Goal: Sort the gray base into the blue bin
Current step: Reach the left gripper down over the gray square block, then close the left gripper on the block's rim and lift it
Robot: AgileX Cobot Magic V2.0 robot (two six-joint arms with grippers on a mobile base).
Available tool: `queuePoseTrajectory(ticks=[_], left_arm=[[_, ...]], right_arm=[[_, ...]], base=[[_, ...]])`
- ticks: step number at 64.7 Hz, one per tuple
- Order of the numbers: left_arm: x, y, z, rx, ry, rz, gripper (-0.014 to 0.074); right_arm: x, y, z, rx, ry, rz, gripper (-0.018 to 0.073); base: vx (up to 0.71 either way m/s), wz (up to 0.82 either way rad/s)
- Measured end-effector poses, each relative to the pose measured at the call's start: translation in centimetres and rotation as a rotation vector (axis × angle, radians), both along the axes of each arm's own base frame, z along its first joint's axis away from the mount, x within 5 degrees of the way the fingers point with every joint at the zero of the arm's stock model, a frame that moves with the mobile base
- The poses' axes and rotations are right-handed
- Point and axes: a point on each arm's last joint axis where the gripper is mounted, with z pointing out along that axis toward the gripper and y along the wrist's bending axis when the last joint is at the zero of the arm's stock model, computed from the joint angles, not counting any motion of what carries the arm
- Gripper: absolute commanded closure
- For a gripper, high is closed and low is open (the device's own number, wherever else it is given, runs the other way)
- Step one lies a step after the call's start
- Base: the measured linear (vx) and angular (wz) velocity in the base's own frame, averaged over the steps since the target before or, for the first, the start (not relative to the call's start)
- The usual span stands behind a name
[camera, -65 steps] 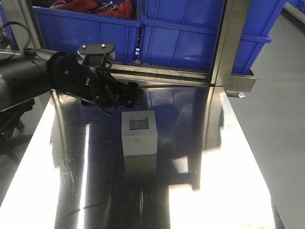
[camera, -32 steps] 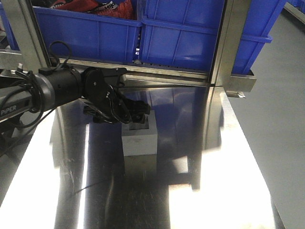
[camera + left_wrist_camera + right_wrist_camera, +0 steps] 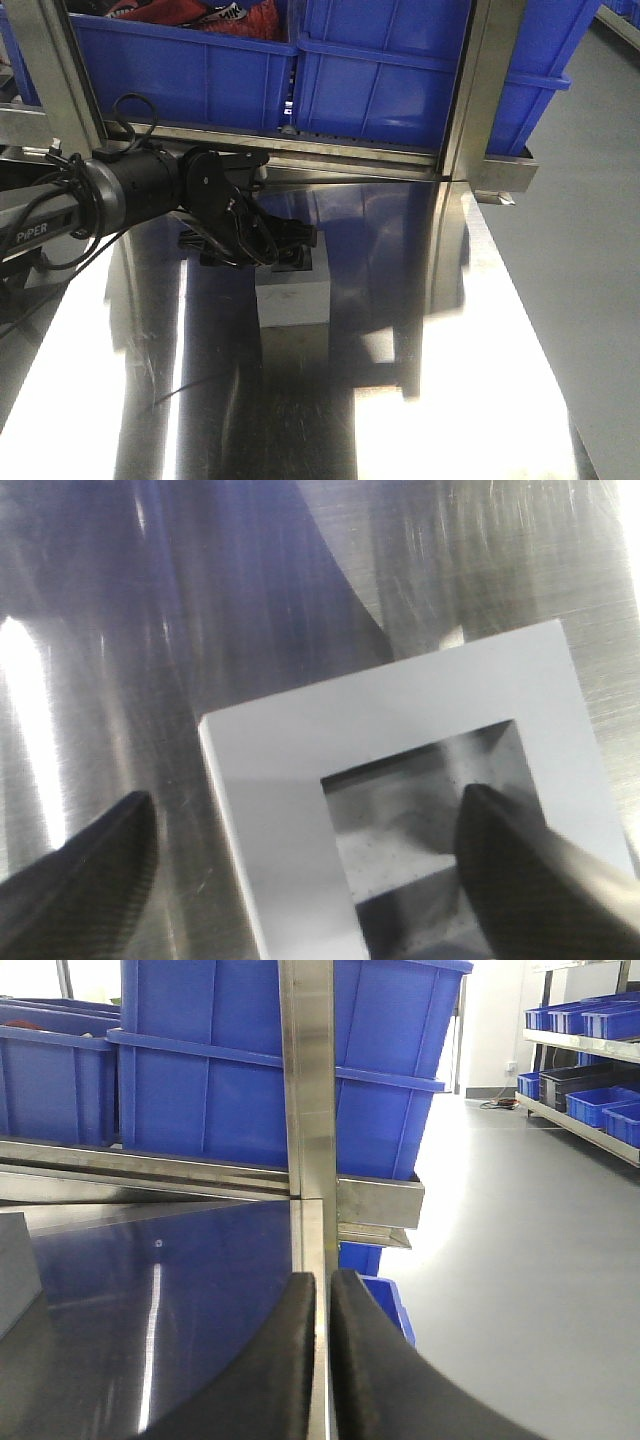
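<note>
Glossy steel tabletop point(image 3: 470, 380), upright steel post point(image 3: 308, 1080), smooth gray floor point(image 3: 520, 1240), distant shelving point(image 3: 585, 1045).

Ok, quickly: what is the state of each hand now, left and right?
Left hand: open, fingers astride one wall of the gray base, not yet gripping.
Right hand: closed, holding nothing.

The base point(image 3: 294, 298) sits on the table point(image 3: 470, 400); bins point(image 3: 385, 85) stand behind it, the left gripper point(image 3: 285, 250) above it.
</note>
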Motion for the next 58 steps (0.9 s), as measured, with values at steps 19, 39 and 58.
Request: queuePoseTrajectory(ticks=[19,39,58], left_arm=[[-0.1,-0.1,0.1,-0.008,0.011,0.004,0.0371],[0.0,0.2,0.4,0.007,-0.005,-0.002,0.0603],[-0.1,0.4,1.0,0.038,-0.039,-0.021,0.0601]], right_arm=[[0.0,0.0,0.0,0.0,0.0,0.0,0.0564],[0.0,0.0,0.0,0.0,0.0,0.0,0.0564],[0.0,0.0,0.0,0.0,0.0,0.0,0.0564]], base=[[0.0,0.0],[0.0,0.0],[0.0,0.0]])
